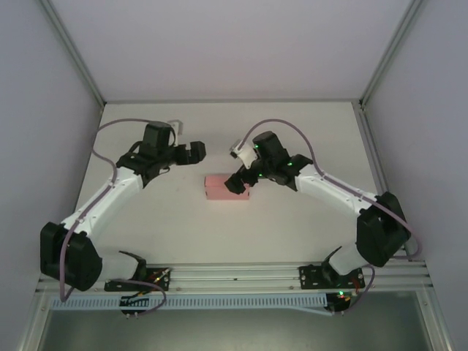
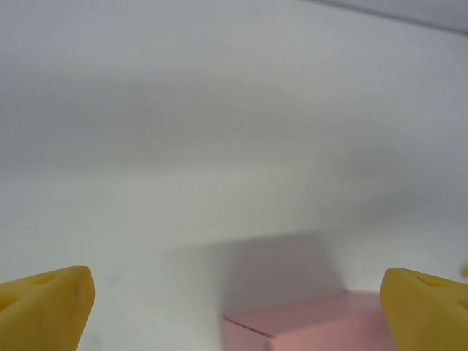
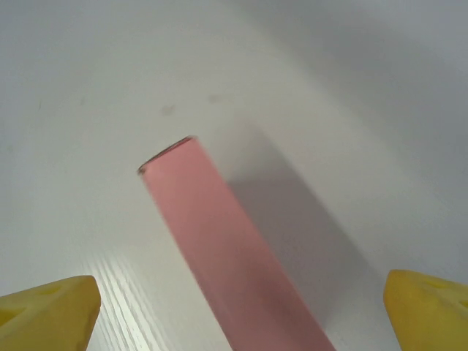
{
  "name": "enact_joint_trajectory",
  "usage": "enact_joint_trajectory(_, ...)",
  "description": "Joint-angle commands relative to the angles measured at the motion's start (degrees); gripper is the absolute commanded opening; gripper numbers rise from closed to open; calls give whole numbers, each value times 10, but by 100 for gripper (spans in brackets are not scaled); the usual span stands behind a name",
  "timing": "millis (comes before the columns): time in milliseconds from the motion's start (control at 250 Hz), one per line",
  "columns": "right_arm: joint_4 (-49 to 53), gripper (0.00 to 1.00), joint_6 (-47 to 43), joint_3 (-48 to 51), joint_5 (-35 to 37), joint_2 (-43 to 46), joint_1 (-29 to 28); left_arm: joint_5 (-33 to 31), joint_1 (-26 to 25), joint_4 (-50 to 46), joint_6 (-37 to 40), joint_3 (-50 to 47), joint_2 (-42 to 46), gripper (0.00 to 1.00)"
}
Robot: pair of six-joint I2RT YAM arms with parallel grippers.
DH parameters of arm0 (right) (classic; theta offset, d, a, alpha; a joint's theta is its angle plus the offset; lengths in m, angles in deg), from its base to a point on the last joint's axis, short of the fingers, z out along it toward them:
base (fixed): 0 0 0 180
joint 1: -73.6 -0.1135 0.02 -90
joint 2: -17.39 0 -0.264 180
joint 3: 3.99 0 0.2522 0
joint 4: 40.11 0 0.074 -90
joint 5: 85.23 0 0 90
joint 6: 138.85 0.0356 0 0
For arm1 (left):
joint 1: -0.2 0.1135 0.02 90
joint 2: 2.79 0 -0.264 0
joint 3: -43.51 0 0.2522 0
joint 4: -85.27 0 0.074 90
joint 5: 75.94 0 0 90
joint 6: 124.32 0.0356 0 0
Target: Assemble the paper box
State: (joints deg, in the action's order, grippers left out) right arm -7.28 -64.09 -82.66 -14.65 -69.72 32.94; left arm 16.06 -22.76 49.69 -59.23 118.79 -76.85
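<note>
On the top camera I see the paper box (image 1: 216, 189) folded up and lying on the white bench (image 1: 292, 234), about midway between the two arms. There is bare bench on every side of it, out to the side walls (image 1: 44, 110). My left gripper (image 1: 196, 151) sits behind and to the left of the box, with a clear gap between them. My right gripper (image 1: 238, 181) overlaps the box's right end; I can't tell from here whether it touches.

On the left wrist camera, the yellow fingertips (image 2: 45, 307) sit in the bottom corners, spread wide, gripping nothing. The box's pink top face and near corner lie low, right of centre, with open bench beyond.

On the right wrist camera, the fingertips (image 3: 47, 311) are just as wide apart. The box runs lengthwise between them, its far edge crisp, clear of both.
</note>
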Motion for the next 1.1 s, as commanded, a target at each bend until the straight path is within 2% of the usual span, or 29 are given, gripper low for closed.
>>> enact_joint_trajectory(0, 141, 100, -225, -72, 3, -60, -12, -121, 30, -27, 6, -15, 31, 100)
enact_joint_trajectory(104, 177, 100, -260, -129, 53, -127, -13, -131, 49, -22, 6, -42, 57, 100)
enact_joint_trajectory(204, 190, 100, -285, -160, 49, -174, -18, -131, 61, -17, 6, -65, 78, 100)
enact_joint_trajectory(331, 202, 88, -307, -184, 69, -211, -31, -132, 64, -17, 9, -77, 88, 100)
enact_joint_trajectory(371, 206, 81, -310, -191, 78, -223, -34, -132, 64, -18, 10, -78, 89, 100)
enact_joint_trajectory(415, 214, 69, -313, -201, 89, -234, -39, -133, 65, -19, 9, -77, 89, 100)
enact_joint_trajectory(487, 219, 40, -316, -209, 118, -246, -46, -133, 65, -18, 10, -76, 89, 100)
enact_joint_trajectory(515, 216, 34, -316, -211, 133, -248, -48, -134, 66, -20, 11, -75, 89, 100)
enact_joint_trajectory(675, 143, 31, -320, -175, 232, -212, -61, -140, 65, -24, 11, -72, 93, 100)
enact_joint_trajectory(791, -6, 33, -356, -95, 363, -162, -73, -151, 65, -25, 8, -72, 98, 100)
enact_joint_trajectory(878, -144, 33, -408, -19, 420, -135, -73, -160, 65, -21, 7, -77, 101, 100)
enact_joint_trajectory(978, -293, 34, -462, 65, 444, -125, -72, -164, 64, -14, 6, -83, 105, 100)
enact_joint_trajectory(1098, -348, 43, -481, 118, 418, -129, -71, -168, 65, -7, 8, -88, 108, 100)
